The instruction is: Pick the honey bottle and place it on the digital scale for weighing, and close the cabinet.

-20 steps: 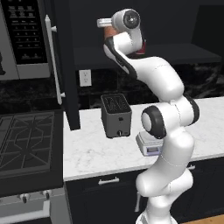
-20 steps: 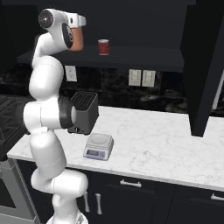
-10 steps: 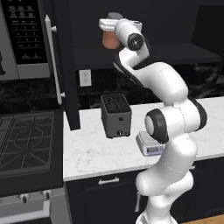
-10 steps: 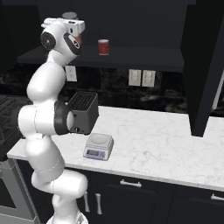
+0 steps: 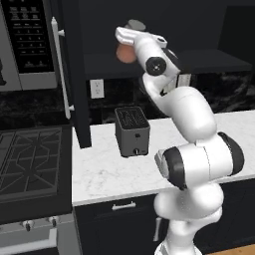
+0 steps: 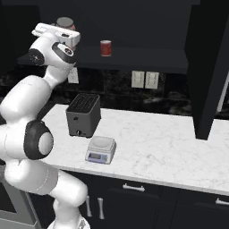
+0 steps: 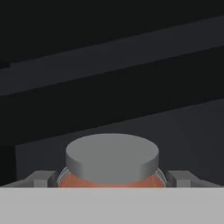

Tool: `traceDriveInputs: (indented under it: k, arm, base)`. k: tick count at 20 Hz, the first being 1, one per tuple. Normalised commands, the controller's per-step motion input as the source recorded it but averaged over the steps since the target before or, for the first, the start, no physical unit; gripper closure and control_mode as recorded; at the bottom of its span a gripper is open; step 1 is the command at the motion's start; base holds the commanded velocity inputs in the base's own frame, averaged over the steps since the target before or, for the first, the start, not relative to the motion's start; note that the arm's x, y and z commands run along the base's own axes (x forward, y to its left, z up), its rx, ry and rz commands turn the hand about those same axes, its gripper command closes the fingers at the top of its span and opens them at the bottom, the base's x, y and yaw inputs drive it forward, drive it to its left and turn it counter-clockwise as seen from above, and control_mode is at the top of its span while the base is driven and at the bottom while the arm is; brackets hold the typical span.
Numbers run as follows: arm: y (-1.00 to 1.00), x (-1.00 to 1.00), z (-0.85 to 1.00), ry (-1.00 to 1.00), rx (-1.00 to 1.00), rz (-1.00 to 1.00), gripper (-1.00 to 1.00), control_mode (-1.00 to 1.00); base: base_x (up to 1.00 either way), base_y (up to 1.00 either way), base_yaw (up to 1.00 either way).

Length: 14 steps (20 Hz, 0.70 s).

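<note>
Carry step, post-grasp: gripper [image 7: 112, 181] closed, fingertips [image 7: 41, 179] either side of honey bottle [image 7: 112, 164], off cabinet [image 5: 149, 60] shelf, pinched. Next: keep hold, back out, lower to scale. Tight under top; open door [image 5: 74, 74] left; red can [image 6: 105, 48] well right; digital scale [image 6: 101, 150] below, free counter around.

Probably a home kitchen: stove [image 5: 30, 162], toaster [image 5: 132, 131], marble counter [image 6: 170, 147].

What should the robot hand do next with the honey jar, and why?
Probably keep hold and carry it out and down to the scale. In the hand view the gripper is closed with a finger on each side of the honey bottle, which is held off the cabinet shelf, so it is already grabbed.
</note>
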Motion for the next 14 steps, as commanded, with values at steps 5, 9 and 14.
traceDriveInputs:
  k: [5,9,14]
  arm:
    - [-0.03,-1.00,0.20,0.00,0.00,-0.07,1.00,-1.00]
    - [-0.35,-1.00,0.42,0.02,-0.01,0.00,1.00,-1.00]
    - [-0.64,-1.00,0.25,0.07,0.00,0.06,1.00,-1.00]
  base:
    - [0.00,0.00,0.00]
    - [0.00,0.00,0.00]
    - [0.00,0.00,0.00]
